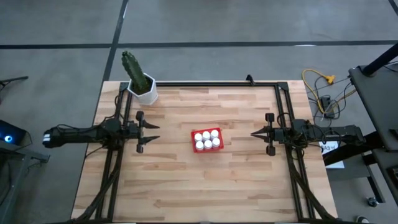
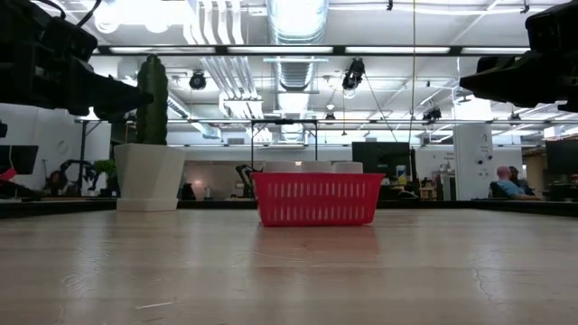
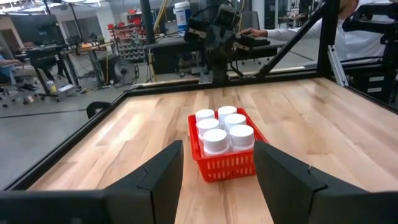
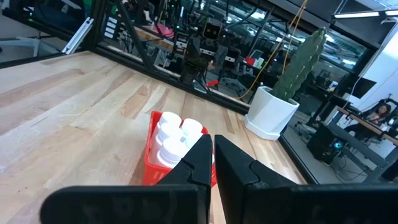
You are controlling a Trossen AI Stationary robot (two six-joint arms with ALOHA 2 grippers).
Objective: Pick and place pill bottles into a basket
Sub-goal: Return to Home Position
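The red basket (image 1: pixel 207 140) stands on the middle of the wooden table, and several white pill bottles (image 1: pixel 206 139) stand upright inside it, caps up. It also shows as the red basket (image 3: pixel 225 162) in the left wrist view and the red basket (image 2: pixel 315 199) in the low view. My left gripper (image 1: pixel 153 134) hovers at the table's left side, open, pointing level toward the basket with nothing between its fingers. My right gripper (image 1: pixel 255 133) hovers at the right side, shut and empty, pointing toward the basket.
A white hexagonal pot with a green cactus (image 1: pixel 141 79) stands at the table's far left corner. A black frame rail (image 1: pixel 217 84) runs along the far edge. Bare wood lies all around the basket. People sit in the room beyond the table.
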